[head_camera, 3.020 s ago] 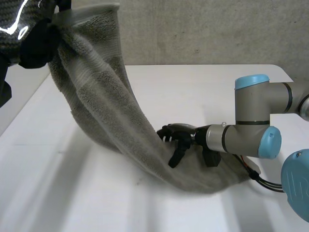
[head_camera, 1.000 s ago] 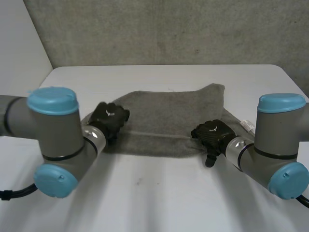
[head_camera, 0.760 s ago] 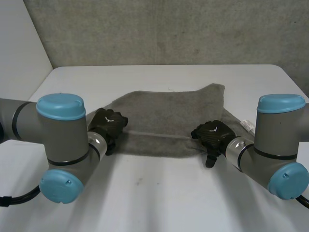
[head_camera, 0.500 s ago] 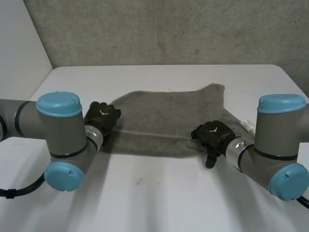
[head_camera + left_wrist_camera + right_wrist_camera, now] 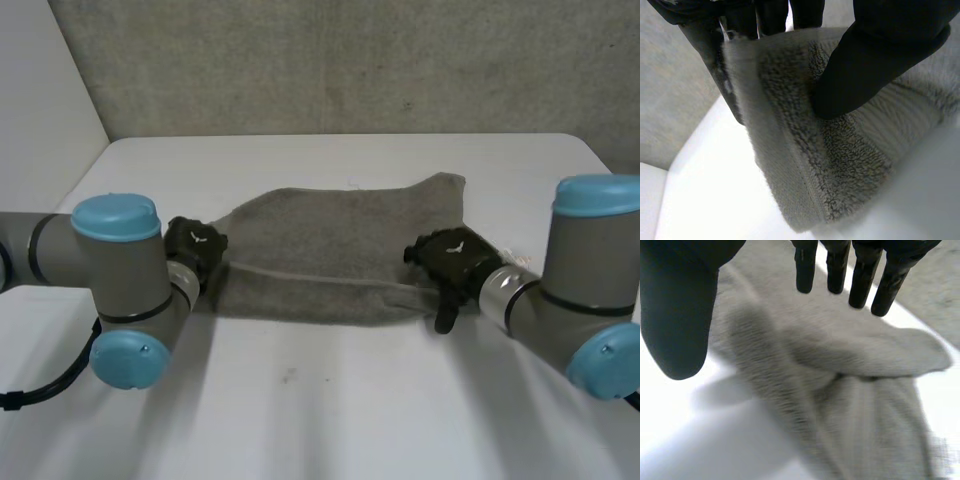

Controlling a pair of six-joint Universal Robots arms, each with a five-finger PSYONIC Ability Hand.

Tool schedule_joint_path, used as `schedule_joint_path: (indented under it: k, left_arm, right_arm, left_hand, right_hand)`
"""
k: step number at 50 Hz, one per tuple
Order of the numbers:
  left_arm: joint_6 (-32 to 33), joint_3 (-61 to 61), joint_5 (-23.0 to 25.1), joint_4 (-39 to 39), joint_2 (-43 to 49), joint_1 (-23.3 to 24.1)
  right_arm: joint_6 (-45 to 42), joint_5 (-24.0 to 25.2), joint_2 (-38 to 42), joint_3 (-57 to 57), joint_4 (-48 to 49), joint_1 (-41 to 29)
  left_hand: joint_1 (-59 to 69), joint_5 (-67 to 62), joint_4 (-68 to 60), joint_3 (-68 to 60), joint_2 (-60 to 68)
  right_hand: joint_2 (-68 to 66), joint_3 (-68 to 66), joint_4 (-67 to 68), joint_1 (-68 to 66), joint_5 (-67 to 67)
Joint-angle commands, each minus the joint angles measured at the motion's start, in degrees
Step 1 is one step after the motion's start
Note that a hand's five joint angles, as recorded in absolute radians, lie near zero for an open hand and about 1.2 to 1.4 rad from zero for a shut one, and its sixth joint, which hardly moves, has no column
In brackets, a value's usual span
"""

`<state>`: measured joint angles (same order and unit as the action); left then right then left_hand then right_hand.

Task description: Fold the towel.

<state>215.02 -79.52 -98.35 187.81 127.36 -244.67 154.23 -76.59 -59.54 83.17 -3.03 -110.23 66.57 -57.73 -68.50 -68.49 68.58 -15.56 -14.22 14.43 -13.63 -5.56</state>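
Towel (image 5: 335,255): grey, flat on the white counter (image 5: 320,400), doubled lengthwise, with its long axis running from the left hand (image 5: 195,248) at one short end to the right hand (image 5: 450,262) at the other, so neither hand is nearer. Left wrist view: thumb (image 5: 875,60) and fingers are clamped on that end's edge with the cloth pinched between them, a grip the head view hides behind the hand's back. Right wrist view: fingers (image 5: 837,270) are straight and apart from the thumb, holding nothing, with the towel's layered end under the fingertips; this hand probably has to close before a crosswise fold.
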Motion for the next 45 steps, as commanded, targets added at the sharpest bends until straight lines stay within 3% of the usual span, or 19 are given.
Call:
schedule_joint_path:
  k: [1,5,12,18,39,45]
  left_arm:
    - [-0.92,-3.97,-0.17,1.59,-10.47,2.27]
    - [-2.75,-7.57,0.0,4.22,-17.03,2.45]
    - [-8.63,-11.7,2.98,5.9,-25.39,2.27]
    - [-13.39,-14.52,6.24,5.98,-31.81,1.57]
    - [-20.43,-13.55,6.42,5.81,-35.69,-0.63]
    - [-20.6,-12.94,6.33,5.55,-36.04,-0.63]
  right_arm:
    - [7.46,0.56,-3.74,-3.09,-1.1,5.8]
    - [10.47,1.61,-4.53,-4.42,-4.7,8.81]
    - [11.44,9.95,-4.36,-6.01,-15.42,14.16]
    - [10.65,11.9,-3.39,-3.89,-15.16,14.78]
    - [8.8,12.16,1.62,7.36,-0.22,15.14]
    - [10.03,10.76,4.34,5.6,5.31,13.99]
  left_hand:
    - [13.43,-12.27,-11.5,-11.51,11.42]
    - [13.43,-12.27,-11.5,-11.51,11.42]
    - [13.43,-12.27,-11.5,-11.51,11.42]
    - [13.43,-12.27,-11.5,-11.51,11.42]
    - [13.43,-12.27,-11.5,-11.51,11.42]
    - [13.43,-12.27,-11.5,-11.51,11.42]
  right_hand:
    - [5.56,4.22,-4.43,3.63,5.56]
    - [5.56,4.22,-4.43,3.63,5.56]
    - [5.56,4.22,-4.43,3.63,5.56]
    - [5.56,4.22,-4.43,3.63,5.56]
    - [0.43,-0.91,0.7,-1.5,0.43]
    - [-14.87,-16.21,16.01,-16.8,-14.87]
